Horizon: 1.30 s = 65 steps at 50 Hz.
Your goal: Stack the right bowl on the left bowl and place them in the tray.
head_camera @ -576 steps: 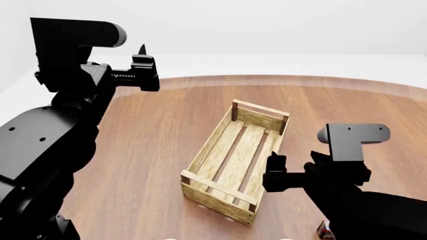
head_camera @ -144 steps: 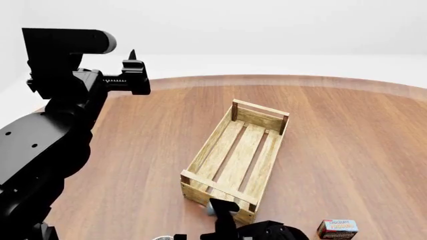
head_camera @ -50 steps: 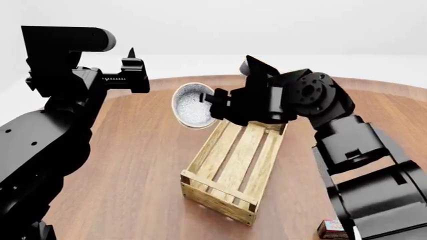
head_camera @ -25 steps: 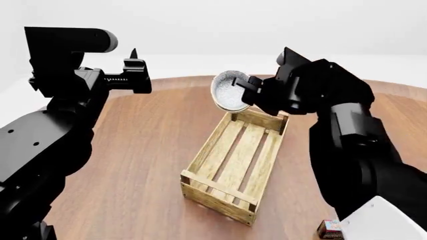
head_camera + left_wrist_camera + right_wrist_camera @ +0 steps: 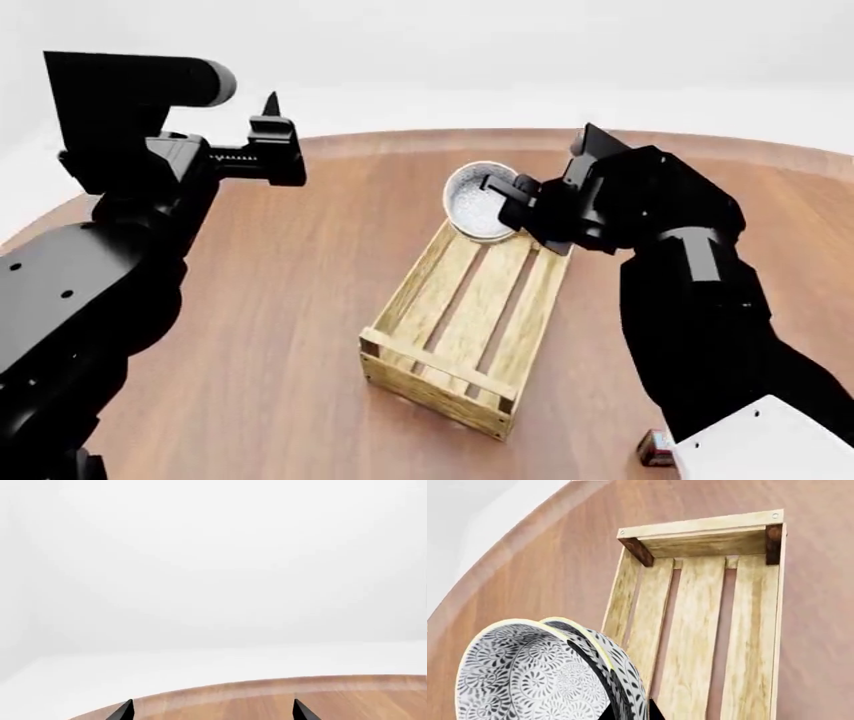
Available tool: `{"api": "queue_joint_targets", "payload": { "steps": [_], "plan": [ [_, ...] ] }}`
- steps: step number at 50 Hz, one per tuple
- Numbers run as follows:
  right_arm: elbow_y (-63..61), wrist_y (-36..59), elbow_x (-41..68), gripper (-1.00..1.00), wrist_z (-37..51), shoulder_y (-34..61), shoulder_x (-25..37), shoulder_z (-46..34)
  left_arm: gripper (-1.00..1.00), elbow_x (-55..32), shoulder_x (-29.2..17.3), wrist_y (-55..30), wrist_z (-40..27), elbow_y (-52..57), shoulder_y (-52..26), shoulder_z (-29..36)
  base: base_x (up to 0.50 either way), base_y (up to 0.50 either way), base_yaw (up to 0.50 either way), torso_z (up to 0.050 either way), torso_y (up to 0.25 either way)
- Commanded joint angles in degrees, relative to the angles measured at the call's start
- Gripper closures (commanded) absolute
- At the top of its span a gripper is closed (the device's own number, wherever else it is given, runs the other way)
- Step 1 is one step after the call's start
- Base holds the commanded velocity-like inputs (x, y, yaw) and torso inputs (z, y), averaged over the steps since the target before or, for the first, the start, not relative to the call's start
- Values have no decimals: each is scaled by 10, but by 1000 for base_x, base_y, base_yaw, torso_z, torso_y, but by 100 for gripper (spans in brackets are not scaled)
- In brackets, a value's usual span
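Note:
Two patterned grey-white bowls, nested one in the other [image 5: 477, 201], are tilted on edge in my right gripper [image 5: 513, 203], which is shut on their rims. They hang just above the far end of the tray [image 5: 461, 325], a light wooden crate with a slatted bottom. In the right wrist view the nested bowls [image 5: 537, 680] fill the near corner, my right gripper [image 5: 627, 713] pinches their rims, and the tray [image 5: 694, 630] lies beyond. My left gripper [image 5: 274, 125] is raised at the far left, open and empty; its view shows only my left gripper [image 5: 212, 713] tips over the table edge.
A round brown wooden table [image 5: 307, 300] carries everything; its far edge [image 5: 280, 687] shows in the left wrist view. A small red-brown box [image 5: 654, 447] lies near the front right, partly behind my right arm.
My right gripper has carried the bowls to the right and down, from above the table left of the tray to just over its far end. The left arm has stayed still.

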Motion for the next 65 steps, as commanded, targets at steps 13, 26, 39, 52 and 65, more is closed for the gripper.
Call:
{"api": "queue_joint_targets", "payload": {
  "steps": [13, 26, 39, 52, 65],
  "plan": [
    [0, -8, 4, 100, -2, 7, 2, 34, -100, 3, -7, 23, 9, 3, 10, 8, 0, 0, 0, 0, -173],
    [0, 4, 1, 100, -12, 21, -6, -3, -100, -15, -2, 17, 10, -4, 9, -5, 0, 0, 0, 0, -198],
    [0, 10, 4, 100, -31, 25, -16, -31, -100, -9, -8, 28, 12, -7, 13, 0, 0, 0, 0, 0, 0],
    [0, 11, 8, 100, -38, 27, -20, -49, -100, 1, -12, 42, 14, -6, 18, 8, 0, 0, 0, 0, 0],
    [0, 11, 11, 100, -46, 27, -23, -60, -100, 3, -16, 46, 14, -6, 18, 14, 0, 0, 0, 0, -231]
  ]
}}
